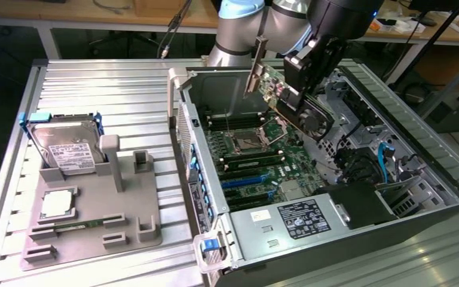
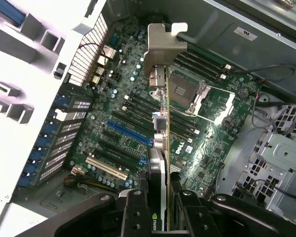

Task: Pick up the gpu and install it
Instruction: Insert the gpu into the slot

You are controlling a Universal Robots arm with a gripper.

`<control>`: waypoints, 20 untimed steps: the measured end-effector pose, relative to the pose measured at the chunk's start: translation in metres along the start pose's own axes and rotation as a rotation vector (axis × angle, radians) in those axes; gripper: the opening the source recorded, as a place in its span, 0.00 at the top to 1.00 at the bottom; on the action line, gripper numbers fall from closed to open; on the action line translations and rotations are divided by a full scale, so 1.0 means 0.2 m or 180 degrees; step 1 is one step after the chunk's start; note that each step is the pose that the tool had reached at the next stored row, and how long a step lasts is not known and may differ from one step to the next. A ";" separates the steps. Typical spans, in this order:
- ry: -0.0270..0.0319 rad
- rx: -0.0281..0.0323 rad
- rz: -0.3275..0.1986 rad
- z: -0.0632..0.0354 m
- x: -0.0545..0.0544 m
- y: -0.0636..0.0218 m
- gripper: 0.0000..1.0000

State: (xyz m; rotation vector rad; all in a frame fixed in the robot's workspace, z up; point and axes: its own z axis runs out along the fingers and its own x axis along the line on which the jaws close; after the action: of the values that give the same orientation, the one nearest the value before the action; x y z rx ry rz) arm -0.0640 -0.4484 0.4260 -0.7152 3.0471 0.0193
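Note:
The gpu (image 1: 293, 103), a green board with a black fan shroud and a long silver end bracket (image 1: 255, 66), hangs tilted in the air above the open computer case. My gripper (image 1: 313, 69) is shut on it from above. In the wrist view the gpu (image 2: 161, 123) appears edge-on, its bracket (image 2: 164, 47) at the far end, gripped between my two black fingers (image 2: 135, 212). Below it lies the green motherboard (image 2: 207, 143) with a blue slot (image 2: 128, 134), also seen in the exterior view as the blue slot (image 1: 241, 181). The card is well clear of the board.
A grey fixture (image 1: 94, 239) on the exterior view's left holds a silver hard drive (image 1: 69, 146), a processor (image 1: 57, 203) and a thin memory stick (image 1: 74, 226). The case has a power supply (image 1: 293, 221), drive cage (image 2: 281, 153), loose cables (image 1: 385, 158) and a raised rear wall (image 1: 183, 113).

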 end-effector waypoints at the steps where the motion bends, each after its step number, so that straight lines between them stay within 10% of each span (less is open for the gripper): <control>1: 0.0000 0.0000 -0.0015 0.000 0.00 0.000 0.73; 20: 0.0004 -0.0006 -0.0429 0.000 0.00 0.000 0.73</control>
State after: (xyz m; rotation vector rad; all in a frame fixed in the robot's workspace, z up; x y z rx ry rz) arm -0.0640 -0.4484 0.4260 -0.9192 2.9928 0.0205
